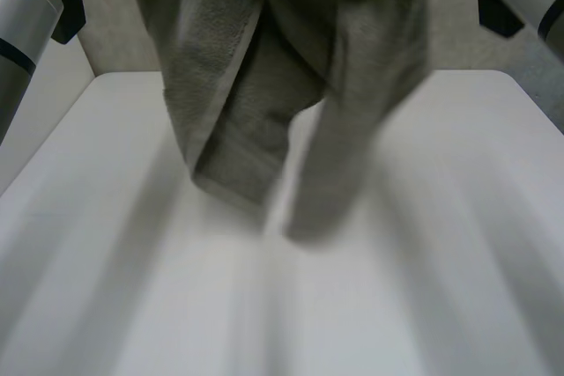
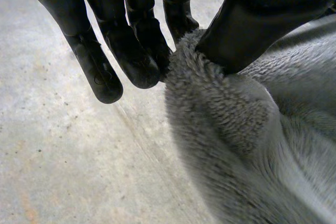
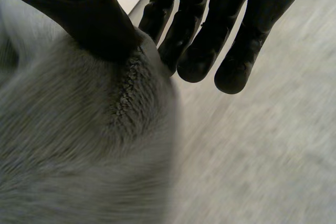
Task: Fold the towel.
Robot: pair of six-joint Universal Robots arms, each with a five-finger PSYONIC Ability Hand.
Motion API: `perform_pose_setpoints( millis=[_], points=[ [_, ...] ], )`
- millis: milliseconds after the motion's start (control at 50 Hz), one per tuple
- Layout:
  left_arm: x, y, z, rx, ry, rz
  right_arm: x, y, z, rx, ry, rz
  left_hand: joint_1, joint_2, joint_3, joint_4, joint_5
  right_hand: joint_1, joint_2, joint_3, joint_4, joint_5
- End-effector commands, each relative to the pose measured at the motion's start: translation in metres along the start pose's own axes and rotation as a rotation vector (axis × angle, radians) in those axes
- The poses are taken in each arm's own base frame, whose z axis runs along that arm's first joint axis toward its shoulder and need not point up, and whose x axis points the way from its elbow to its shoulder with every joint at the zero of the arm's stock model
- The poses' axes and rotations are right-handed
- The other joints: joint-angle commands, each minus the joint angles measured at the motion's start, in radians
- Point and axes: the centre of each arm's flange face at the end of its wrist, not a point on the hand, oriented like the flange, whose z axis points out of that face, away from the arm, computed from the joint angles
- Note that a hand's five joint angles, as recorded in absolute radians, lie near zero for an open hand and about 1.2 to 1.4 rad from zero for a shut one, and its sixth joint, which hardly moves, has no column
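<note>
Grey towel [image 1: 264, 85] held well above the white table [image 1: 458, 288] by both hands, its lower folds hanging toward the table top.

The left hand [image 2: 131, 51] had a bunched bit of the towel's upper edge pinched between its thumb and fingers, and the right hand [image 3: 199, 35] was clamped the same way on a stitched hem, thumb pressed against fingers through the cloth. The towel looked like thick terry with a looped, fuzzy pile, and it drooped above the table in loose, uneven pleats with one long flap twisted beside another. It was probably soft, limp and light, with no stiffness to hold a shape, so it should sag and swing wherever it was unsupported. The firmer hemmed edges and corners seemed the best places to grip; a hold in the plush middle would likely only gather slack.
</note>
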Motion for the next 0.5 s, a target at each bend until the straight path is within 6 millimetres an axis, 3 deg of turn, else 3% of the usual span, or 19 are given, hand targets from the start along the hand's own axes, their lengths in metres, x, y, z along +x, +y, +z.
perform_pose_setpoints(
  millis=[20, 40, 60, 100, 120, 160, 220, 260, 340, 360, 380, 400, 500],
  points=[
    [0.019, 0.091, -0.024, -0.307, 0.054, -0.052, -0.055, 0.090, -0.017, -0.343, -0.223, -0.094, 0.161, 0.064, 0.056, 0.041, 0.079, 0.083, 0.072, 0.082, 0.059, 0.063],
    [0.025, 0.116, -0.033, -0.396, 0.070, -0.058, -0.072, 0.105, -0.025, -0.392, -0.282, -0.136, 0.161, 0.064, 0.056, 0.041, 0.079, 0.083, 0.072, 0.082, 0.059, 0.063],
    [0.025, 0.116, -0.033, -0.397, 0.071, -0.059, -0.072, 0.105, -0.025, -0.393, -0.283, -0.136, 0.161, 0.064, 0.056, 0.041, 0.079, 0.083, 0.072, 0.082, 0.059, 0.063],
    [0.037, 0.162, -0.057, -0.562, 0.113, -0.047, -0.094, 0.133, -0.040, -0.484, -0.356, -0.146, 0.161, 0.064, 0.056, 0.041, 0.079, 0.083, 0.072, 0.082, 0.059, 0.063],
    [0.037, 0.162, -0.057, -0.563, 0.113, -0.047, -0.094, 0.134, -0.040, -0.485, -0.356, -0.146, 0.161, 0.064, 0.056, 0.041, 0.079, 0.083, 0.072, 0.082, 0.059, 0.063],
    [0.045, 0.197, -0.083, -0.693, 0.165, 0.012, -0.101, 0.160, -0.050, -0.577, -0.375, -0.125, 0.161, 0.064, 0.056, 0.041, 0.079, 0.083, 0.072, 0.082, 0.059, 0.063],
    [0.048, 0.211, -0.094, -0.742, 0.195, 0.055, -0.102, 0.172, -0.056, -0.621, -0.382, -0.123, 0.161, 0.064, 0.056, 0.041, 0.079, 0.083, 0.072, 0.082, 0.059, 0.063],
    [0.053, 0.229, -0.115, -0.818, 0.257, 0.133, -0.102, 0.185, -0.065, -0.674, -0.387, -0.119, 0.161, 0.064, 0.056, 0.041, 0.079, 0.034, 0.024, 0.034, 0.011, 0.015],
    [0.055, 0.235, -0.125, -0.845, 0.296, 0.191, -0.095, 0.194, -0.071, -0.713, -0.375, -0.111, 0.161, 0.064, 0.056, 0.041, 0.079, -0.131, -0.141, -0.131, -0.154, -0.150],
    [0.055, 0.236, -0.128, -0.851, 0.303, 0.200, -0.089, 0.199, -0.072, -0.730, -0.367, -0.106, 0.161, 0.064, 0.056, 0.041, 0.079, -0.401, -0.411, -0.401, -0.424, -0.420],
    [0.055, 0.236, -0.128, -0.851, 0.303, 0.200, -0.089, 0.199, -0.072, -0.730, -0.367, -0.106, 0.161, 0.064, 0.056, 0.041, 0.079, -0.404, -0.414, -0.404, -0.427, -0.423],
    [0.054, 0.237, -0.128, -0.854, 0.299, 0.200, -0.082, 0.205, -0.072, -0.753, -0.353, -0.106, 0.161, 0.064, 0.056, 0.041, 0.079, -0.686, -0.696, -0.686, -0.709, -0.705],
    [0.045, 0.238, -0.126, -0.857, 0.275, 0.204, -0.068, 0.225, -0.076, -0.822, -0.333, -0.116, 0.161, 0.064, 0.056, 0.041, 0.079, -0.806, -0.816, -0.806, -0.829, -0.825]
  ],
)
